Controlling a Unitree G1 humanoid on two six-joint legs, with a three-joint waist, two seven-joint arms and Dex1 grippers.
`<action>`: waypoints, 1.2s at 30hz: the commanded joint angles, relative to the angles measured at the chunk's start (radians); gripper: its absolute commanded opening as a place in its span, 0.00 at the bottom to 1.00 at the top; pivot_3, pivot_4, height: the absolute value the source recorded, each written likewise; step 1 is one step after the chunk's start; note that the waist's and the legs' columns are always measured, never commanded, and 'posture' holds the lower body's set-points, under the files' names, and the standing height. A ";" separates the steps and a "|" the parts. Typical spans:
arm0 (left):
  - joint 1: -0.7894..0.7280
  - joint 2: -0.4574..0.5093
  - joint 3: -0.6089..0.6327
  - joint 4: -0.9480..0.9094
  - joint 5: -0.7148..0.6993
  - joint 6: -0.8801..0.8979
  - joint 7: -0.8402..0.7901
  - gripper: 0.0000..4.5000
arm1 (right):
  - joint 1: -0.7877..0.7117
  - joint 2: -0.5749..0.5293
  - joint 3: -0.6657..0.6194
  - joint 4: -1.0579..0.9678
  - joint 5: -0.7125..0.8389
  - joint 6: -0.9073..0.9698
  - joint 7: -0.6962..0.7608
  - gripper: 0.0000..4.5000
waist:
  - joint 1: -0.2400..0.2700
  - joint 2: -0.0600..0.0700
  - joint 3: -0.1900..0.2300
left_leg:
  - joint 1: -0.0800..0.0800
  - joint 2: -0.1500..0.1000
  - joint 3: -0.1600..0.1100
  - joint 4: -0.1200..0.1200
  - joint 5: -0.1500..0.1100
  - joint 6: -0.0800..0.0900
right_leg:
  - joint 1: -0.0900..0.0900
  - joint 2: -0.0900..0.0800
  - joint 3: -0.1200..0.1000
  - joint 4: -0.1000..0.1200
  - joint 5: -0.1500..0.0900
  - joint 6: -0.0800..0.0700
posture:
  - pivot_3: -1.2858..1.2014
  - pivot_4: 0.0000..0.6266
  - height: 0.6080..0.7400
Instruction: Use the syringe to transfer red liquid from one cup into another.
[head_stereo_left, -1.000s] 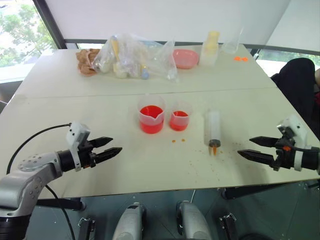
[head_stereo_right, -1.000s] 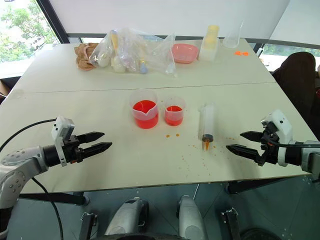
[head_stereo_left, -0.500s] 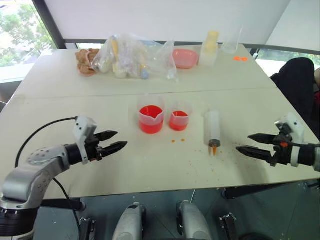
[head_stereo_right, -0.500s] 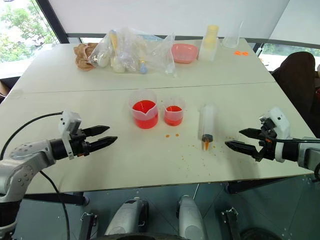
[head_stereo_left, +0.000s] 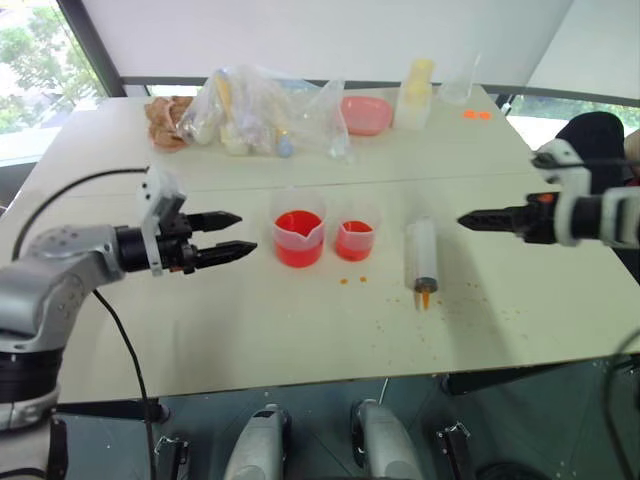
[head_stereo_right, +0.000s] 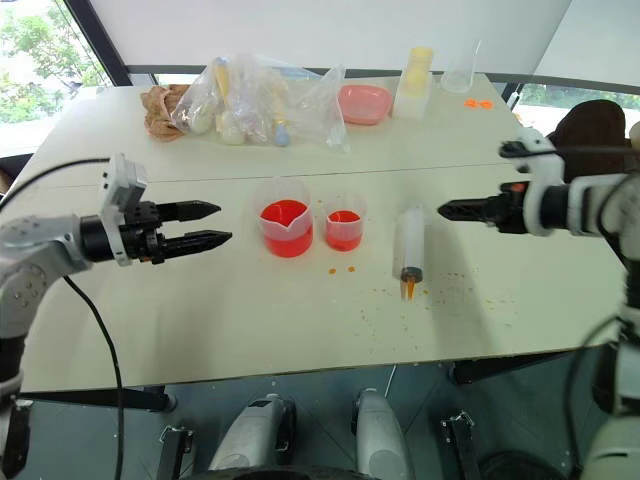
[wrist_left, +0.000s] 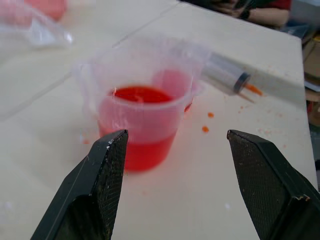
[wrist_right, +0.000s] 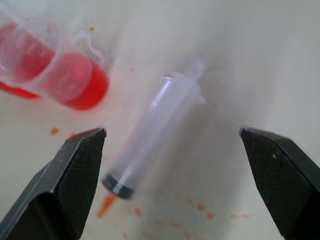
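With both sets of fingers spread wide and empty, I judge the syringe (head_stereo_left: 425, 258), lying on the counter (head_stereo_left: 300, 330) at three o'clock of the smaller cup (head_stereo_left: 355, 238), light, stiff and slick: take it mid-barrel.

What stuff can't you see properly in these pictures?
- The smaller cup sits mostly behind the larger cup in the left wrist view.
- What's inside the plastic bags: crumpled film hides it in the head views.
- The syringe: its ring handle is a blur in the right wrist view.
- The brown thing at the table's far end is too small to name.
- Right pincer: seen edge-on from the head, so its gap is hidden there.
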 joint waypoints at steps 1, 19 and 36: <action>-0.026 0.033 -0.002 -0.004 0.003 -0.015 -0.043 0.74 | -0.106 0.056 0.063 0.141 -0.037 0.089 -0.020 0.99 | 0.004 0.000 0.000 | 0.000 0.000 0.000 -0.001 0.000 0.000 | 0.000 0.000 0.000 0.000 0.000 0.000 | 0.52 0.24 1.00; 0.083 -0.025 0.083 -0.113 -0.049 -0.005 0.084 0.74 | -0.278 0.267 0.468 0.609 -0.362 -0.221 0.156 0.88 | -0.002 -0.001 -0.001 | 0.001 -0.002 0.000 0.000 -0.001 0.001 | 0.000 0.000 -0.001 0.002 0.002 0.005 | 0.52 0.24 1.00; -0.005 0.020 0.090 0.106 0.034 -0.097 0.049 0.74 | -0.405 0.252 0.098 0.281 -0.312 -0.515 0.165 0.32 | -0.005 0.004 0.002 | -0.001 -0.003 0.001 0.000 0.000 0.000 | -0.003 0.000 0.000 0.005 0.003 0.006 | 0.52 0.24 1.00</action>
